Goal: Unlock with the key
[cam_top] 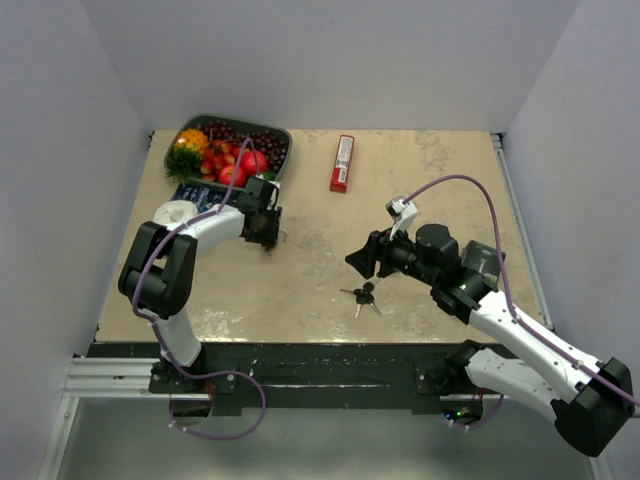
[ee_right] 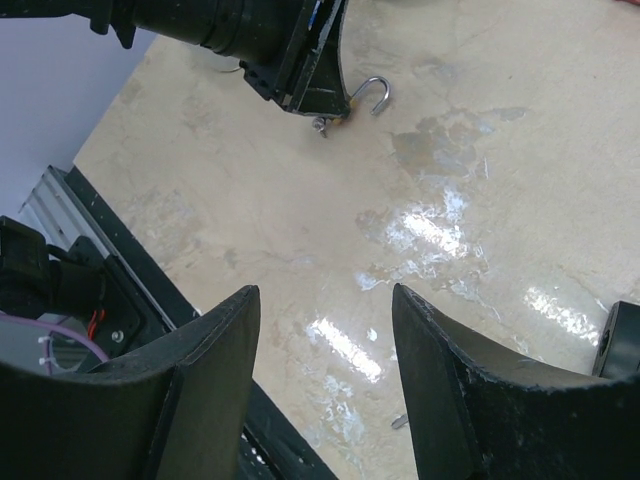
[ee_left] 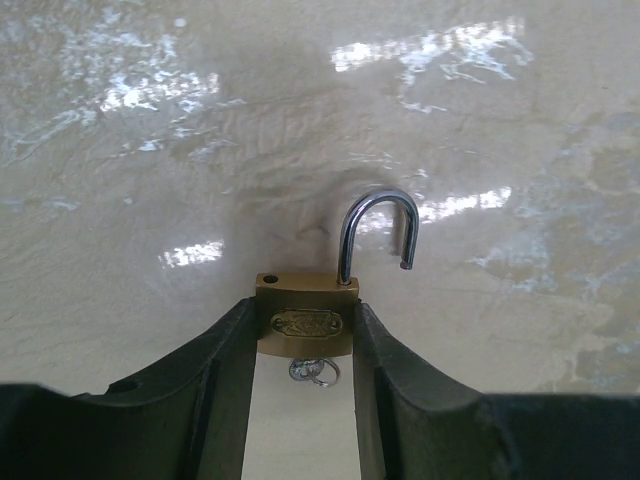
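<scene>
The key (cam_top: pixel 365 297) is seen lower-centre, just below the spread-open right gripper (cam_top: pixel 356 262); the brass padlock (ee_left: pixel 300 292) is clamped by the left gripper (ee_left: pixel 304 314).

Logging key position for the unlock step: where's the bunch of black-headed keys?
Top view: the bunch of black-headed, silver-bladed keys lies on the beige table, slightly right of centre near the front edge, beside the open right gripper, not held.

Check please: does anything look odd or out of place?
The small brass padlock, clamped between the left fingers, has its silver shackle open, one end free. The black-headed key bunch lies loose on the table.
</scene>
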`<state>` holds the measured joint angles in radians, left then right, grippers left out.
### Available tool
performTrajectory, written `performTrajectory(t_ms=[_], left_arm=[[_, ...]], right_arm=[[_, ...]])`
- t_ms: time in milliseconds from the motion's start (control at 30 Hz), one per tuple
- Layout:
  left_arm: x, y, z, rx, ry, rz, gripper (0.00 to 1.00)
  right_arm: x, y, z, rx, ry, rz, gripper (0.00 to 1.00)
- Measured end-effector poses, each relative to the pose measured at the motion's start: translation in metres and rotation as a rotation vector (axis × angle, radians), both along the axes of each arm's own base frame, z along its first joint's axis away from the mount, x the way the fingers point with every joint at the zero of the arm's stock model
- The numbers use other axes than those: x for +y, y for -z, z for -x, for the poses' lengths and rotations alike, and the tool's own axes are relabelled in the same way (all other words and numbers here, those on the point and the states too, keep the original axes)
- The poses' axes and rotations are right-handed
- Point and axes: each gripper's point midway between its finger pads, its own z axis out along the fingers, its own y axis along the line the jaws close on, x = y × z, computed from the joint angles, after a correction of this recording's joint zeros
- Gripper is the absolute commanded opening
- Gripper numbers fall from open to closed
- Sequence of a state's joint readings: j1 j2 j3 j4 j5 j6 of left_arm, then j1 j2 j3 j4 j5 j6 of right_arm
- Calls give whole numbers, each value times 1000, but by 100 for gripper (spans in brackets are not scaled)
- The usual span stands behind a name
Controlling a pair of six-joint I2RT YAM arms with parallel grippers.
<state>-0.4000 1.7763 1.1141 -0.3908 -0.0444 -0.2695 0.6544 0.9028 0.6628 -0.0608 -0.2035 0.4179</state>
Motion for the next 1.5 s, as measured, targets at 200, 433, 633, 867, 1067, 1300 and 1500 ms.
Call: performTrajectory(t_ms=[200, 433, 633, 867, 1067, 1300, 1500], left_arm=[[13, 10, -3, 24, -34, -15, 13], [13, 8, -3, 26, -34, -22, 40], [13, 8, -2, 30, -32, -25, 63], [13, 7, -4, 25, -33, -24, 77], [15, 0, -7, -2, -35, -41, 99], [-1, -57, -10, -197, 48, -22, 99], [-60, -126, 13, -450, 294, 39, 99]], right_arm=[[-1, 1, -1, -6, 1, 8, 59], [-3, 8, 1, 4, 3, 20, 59], [-3, 9, 1, 6, 4, 22, 59], [-3, 9, 1, 6, 6, 22, 59], [-4, 9, 0, 6, 9, 23, 64], [-11, 15, -11, 17, 73, 41, 69], [-37, 35, -33, 64, 204, 62, 75]])
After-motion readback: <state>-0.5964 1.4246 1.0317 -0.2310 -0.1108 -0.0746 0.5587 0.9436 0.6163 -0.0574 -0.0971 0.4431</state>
